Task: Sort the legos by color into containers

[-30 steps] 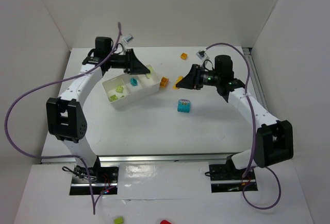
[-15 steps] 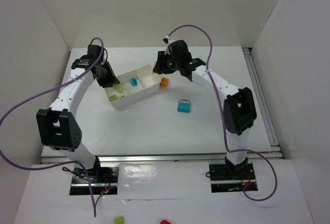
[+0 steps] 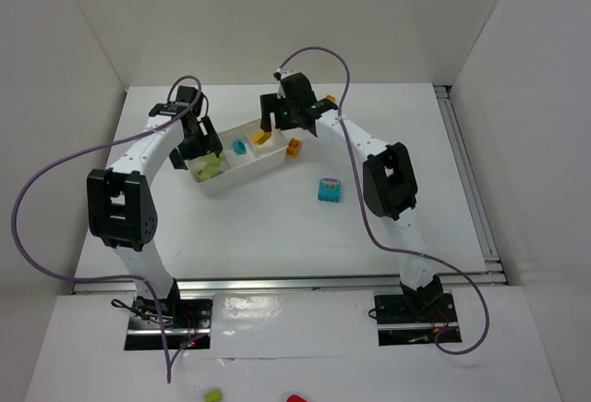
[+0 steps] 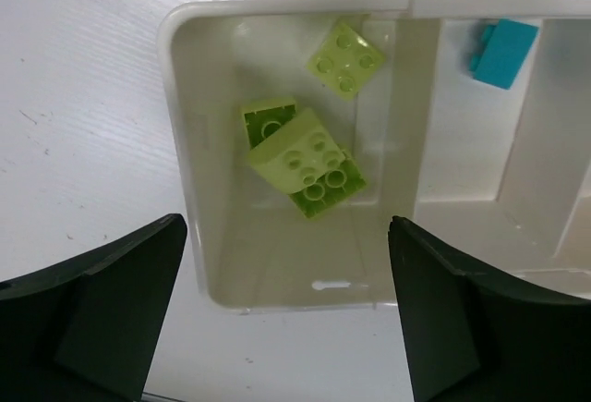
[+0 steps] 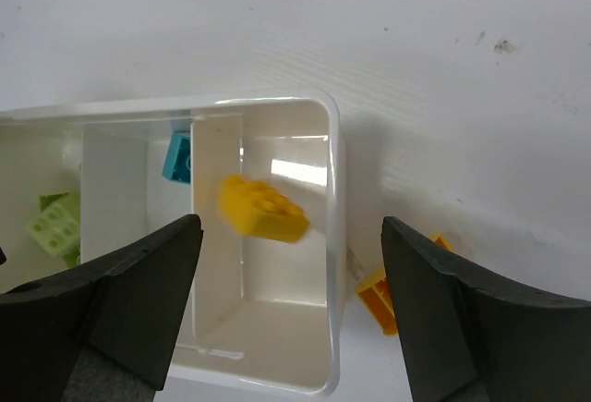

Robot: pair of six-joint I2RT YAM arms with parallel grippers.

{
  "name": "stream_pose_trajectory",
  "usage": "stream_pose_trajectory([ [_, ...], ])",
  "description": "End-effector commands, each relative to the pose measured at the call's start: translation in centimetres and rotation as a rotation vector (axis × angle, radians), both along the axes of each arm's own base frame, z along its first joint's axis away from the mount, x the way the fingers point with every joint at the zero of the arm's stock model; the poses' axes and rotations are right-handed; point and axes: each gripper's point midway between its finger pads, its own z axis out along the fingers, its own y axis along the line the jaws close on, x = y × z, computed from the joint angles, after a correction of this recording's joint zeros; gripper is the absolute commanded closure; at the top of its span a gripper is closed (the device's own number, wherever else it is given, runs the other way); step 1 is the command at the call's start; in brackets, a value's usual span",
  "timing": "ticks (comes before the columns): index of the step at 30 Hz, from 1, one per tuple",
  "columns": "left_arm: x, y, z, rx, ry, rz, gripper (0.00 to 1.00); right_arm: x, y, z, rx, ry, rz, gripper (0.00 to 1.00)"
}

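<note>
Over the white tray (image 3: 245,178), top view: both arms are being held above opposite ends, the left gripper (image 3: 198,148) over the green end and the right gripper (image 3: 271,123) over the orange end. One colour per compartment is being kept, with cyan in the middle. An orange brick (image 3: 262,138) is being shown inside the right-end compartment. A second orange brick (image 3: 294,148) is being left on the table (image 3: 277,226) just beside the tray wall, and the big cyan block (image 3: 329,189) well apart. Both are judged not yet sorted.

Left wrist view: fingers are being held wide apart, nothing between them. Green bricks (image 4: 305,157) are being shown piled on the compartment floor, with one more against the far wall. Stud detail is being resolved best here. The small cyan brick (image 4: 503,51) is being shown next door.

Right wrist view: fingers are being held apart, nothing clamped. The orange brick is being caught blurred, clear of both fingers, and is judged to be dropping, not resting. Floor contact cannot be told. That blur is not being shown from the top.
</note>
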Motion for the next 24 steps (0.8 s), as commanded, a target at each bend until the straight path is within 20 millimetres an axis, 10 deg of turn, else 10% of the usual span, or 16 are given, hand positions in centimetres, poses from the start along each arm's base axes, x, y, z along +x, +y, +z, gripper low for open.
stream_pose_trajectory([
  [1,1.5,-0.3,3.0,0.036,-0.078,-0.012,0.0,0.2,1.6,4.4,0.025,-0.091,0.025,0.14],
  [5,2.2,-2.8,7.6,0.041,-0.197,-0.099,0.0,-0.5,-0.7,10.0,0.043,-0.2,-0.05,0.16],
  [9,1.8,-6.9,10.9,0.053,-0.28,-0.246,0.0,-2.2,-5.8,11.1,0.051,-0.196,-0.163,0.24],
  [17,-1.2,-18.0,8.3,0.006,-0.221,-0.598,0.12,-11.1,-16.0,0.8,-0.044,0.119,-0.317,0.16],
  [24,-2.2,-22.3,6.5,-0.02,-0.187,-0.68,0.12,-15.8,-16.9,-3.9,-0.057,0.29,-0.301,0.04],
])
